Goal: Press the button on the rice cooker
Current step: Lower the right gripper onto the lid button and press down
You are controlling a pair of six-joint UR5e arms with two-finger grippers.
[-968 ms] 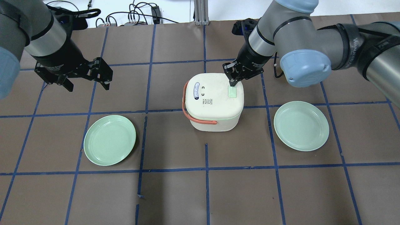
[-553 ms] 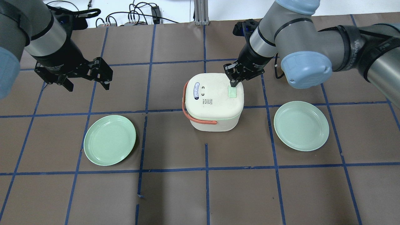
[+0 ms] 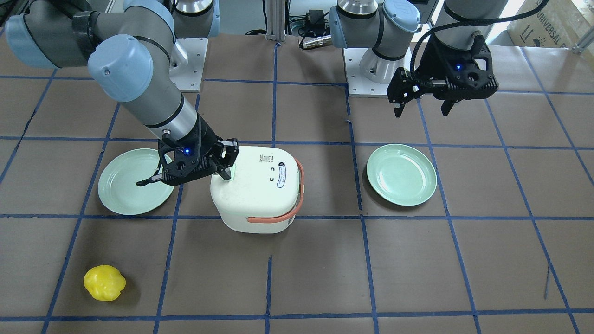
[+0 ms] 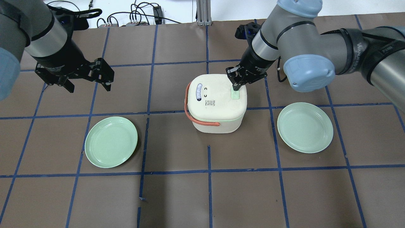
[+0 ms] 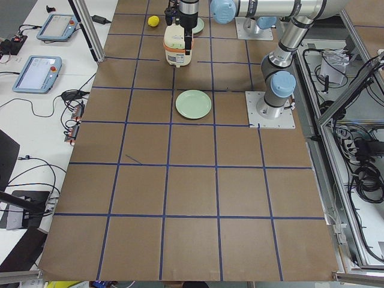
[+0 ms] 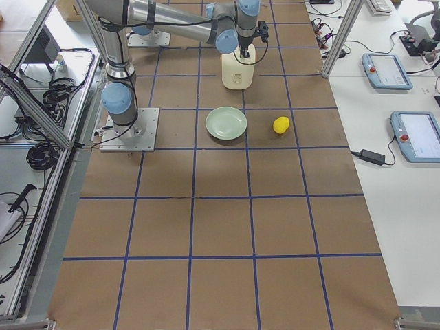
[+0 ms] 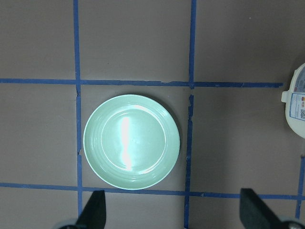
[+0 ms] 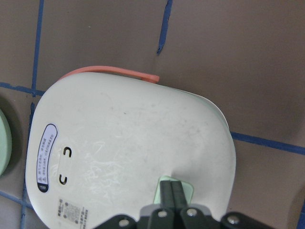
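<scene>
Rice cooker (image 4: 216,103) sits mid-table, upright, lid down, between two green plates. It touches neither plate. It is white, with an orange handle (image 4: 197,118) folded down around its left side. A label sticker and a printed mark are on the left part of the lid. The button (image 4: 235,94) is a pale green rectangle on the lid's right edge.

The right gripper (image 4: 235,87) comes down at a tilt from the right arm over the cooker's far right corner. Its two fingers (image 8: 171,191) are pressed together with nothing between them. The tips rest on the far end of the button, and the wrist view shows them on the green pad. The front view shows the same contact at the lid's edge.

The left gripper (image 4: 88,85) hangs in the air well to the left of the cooker and touches nothing. Its fingers (image 7: 93,212) are spread wide and it is empty. Its wrist camera looks straight down on the left plate (image 4: 111,142), with a sliver of the cooker at that frame's right edge.

The right plate (image 4: 305,127) lies flat on the table (image 4: 208,196), near the cooker but apart from it. Both plates are empty.

A lumpy yellow object (image 3: 104,282) lies alone on the far right of the table, beyond the right plate and well apart from the cooker. The brown tabletop has a blue tape grid.
</scene>
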